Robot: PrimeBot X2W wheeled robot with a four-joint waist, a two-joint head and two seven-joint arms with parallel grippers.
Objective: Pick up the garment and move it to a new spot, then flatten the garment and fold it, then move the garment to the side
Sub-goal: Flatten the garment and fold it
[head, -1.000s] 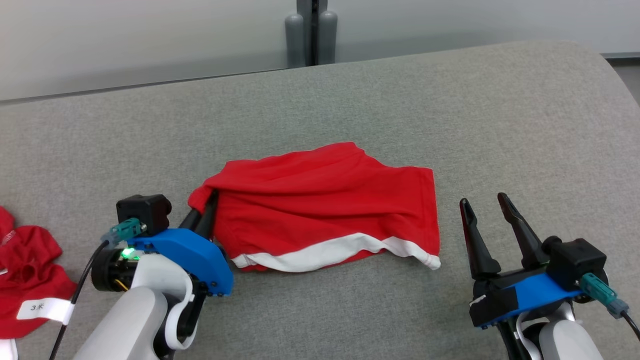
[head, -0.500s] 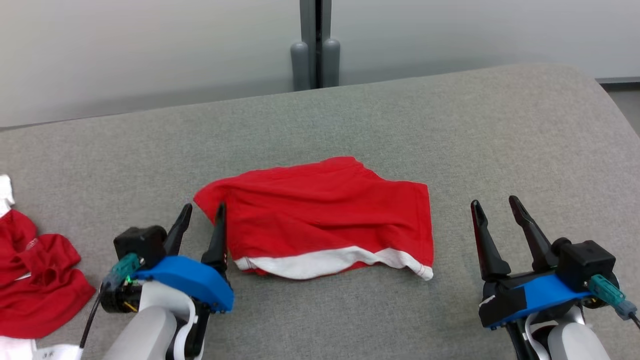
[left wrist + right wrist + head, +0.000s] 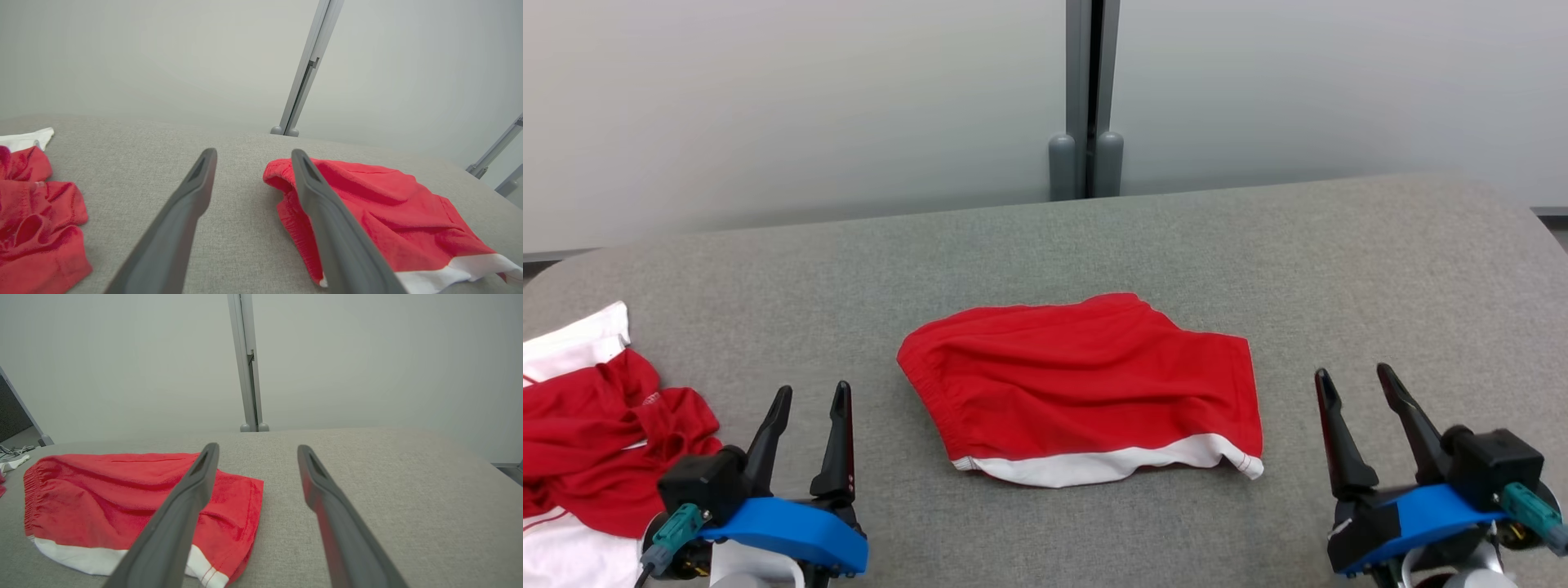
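Grey fabric surface (image 3: 1176, 261), pale frosted wall panels (image 3: 768, 106) behind, grey post (image 3: 1086, 82) between

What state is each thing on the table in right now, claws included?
Red shorts with white hem band: lying fairly flat, lightly wrinkled, not held.
Left claw: open, empty, left of the shorts, apart from them.
Right claw: open, empty, right of the shorts, apart from them.
Crumpled red-and-white clothing pile: bunched up at the left end of the grey fabric table.
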